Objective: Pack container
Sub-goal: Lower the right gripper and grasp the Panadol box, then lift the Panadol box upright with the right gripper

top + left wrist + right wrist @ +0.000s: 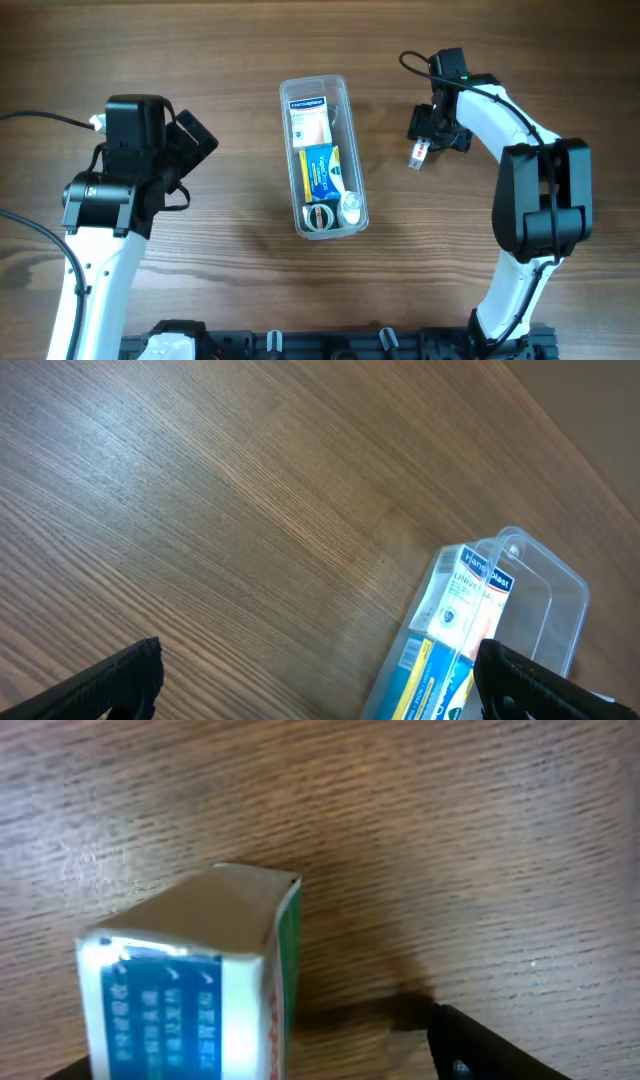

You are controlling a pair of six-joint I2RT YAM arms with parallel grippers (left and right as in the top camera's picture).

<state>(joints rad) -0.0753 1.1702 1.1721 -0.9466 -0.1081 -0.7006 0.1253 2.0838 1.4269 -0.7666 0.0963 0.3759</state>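
Note:
The container (322, 155) is a clear plastic tub in the middle of the table. It holds a white plaster box, a blue and yellow box, a round tin and a small clear bottle. It also shows in the left wrist view (540, 585). My left gripper (196, 140) is open and empty (315, 680), to the left of the tub. My right gripper (422, 135) is to the right of the tub, low over the table. A small white, blue and green box (190, 980) (418, 152) sits between its open fingers (265, 1060), with a gap to the right finger.
The table is bare brown wood (240, 290). The right arm's white links (540, 200) run along the right side. A black rail (330, 345) lies at the front edge.

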